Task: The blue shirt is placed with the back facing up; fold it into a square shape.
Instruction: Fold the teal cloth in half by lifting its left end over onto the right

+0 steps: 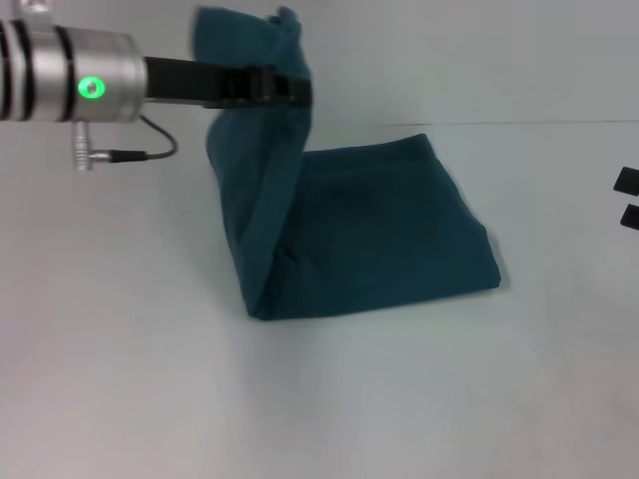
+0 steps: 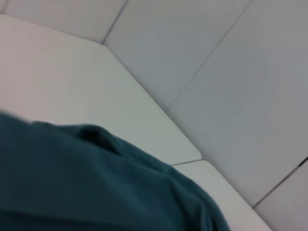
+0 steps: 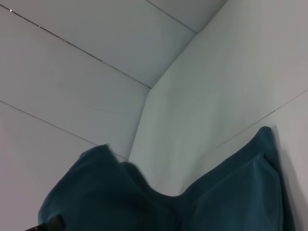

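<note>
The fold is mid-way: the left gripper [image 1: 285, 88] is clamped on a bunched edge of the large dark teal-blue soft fabric shirt [image 1: 369, 230] and holds that edge lifted well above the white bench [image 1: 150, 379], toward the bench's far edge. From the pinch a flap of cloth hangs down in a steep sheet to a crease lying on the bench, nearer its left side than the rest of the garment. The remainder of the shirt lies flat across the middle of the bench as a rough rectangle, apparently already doubled, with a rounded corner nearest the right edge.

As a judgement, the step in hand is carrying the raised flap over onto the flat part. The next move calls for sweeping the pinched edge toward the right side of the bench and lowering it so its edges meet those of the layer below, then letting go without dragging the stack.

The right gripper [image 1: 627, 198] shows only as two dark tips at the right edge of the bench, apart from the shirt, and its fingers stand open.

The cloth is plain, no lettering visible, limp and softly wrinkled, bunched into folds at the grip.
</note>
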Motion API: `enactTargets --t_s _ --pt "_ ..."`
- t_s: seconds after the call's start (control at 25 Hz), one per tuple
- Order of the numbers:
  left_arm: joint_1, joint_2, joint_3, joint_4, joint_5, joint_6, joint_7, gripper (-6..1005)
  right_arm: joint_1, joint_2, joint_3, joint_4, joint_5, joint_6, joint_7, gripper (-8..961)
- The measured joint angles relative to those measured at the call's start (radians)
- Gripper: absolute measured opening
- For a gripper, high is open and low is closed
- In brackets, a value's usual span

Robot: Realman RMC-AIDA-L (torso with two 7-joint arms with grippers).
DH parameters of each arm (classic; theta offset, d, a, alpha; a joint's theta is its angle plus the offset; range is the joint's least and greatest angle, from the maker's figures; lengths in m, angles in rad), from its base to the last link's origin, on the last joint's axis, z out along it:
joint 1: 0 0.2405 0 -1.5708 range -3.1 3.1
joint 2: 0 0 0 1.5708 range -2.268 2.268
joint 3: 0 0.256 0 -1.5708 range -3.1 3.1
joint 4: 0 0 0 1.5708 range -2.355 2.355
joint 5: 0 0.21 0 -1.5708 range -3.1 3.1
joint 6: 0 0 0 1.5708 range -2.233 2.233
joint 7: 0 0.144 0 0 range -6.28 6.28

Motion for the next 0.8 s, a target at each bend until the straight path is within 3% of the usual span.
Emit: enactTargets --t_s 0.32,0.8 --pt "-0.031 -0.054 0.175 -0.03 0.004 -0.168 -0.001 13 0.0 0.0 0.0 0.008 0.0 0.002 0.001 927" --pt "-0.061 -0.065 0.464 -0.151 -0.062 -0.394 0.012 17 0.0 0.002 -0.002 0.014 -0.016 0.008 0.001 927"
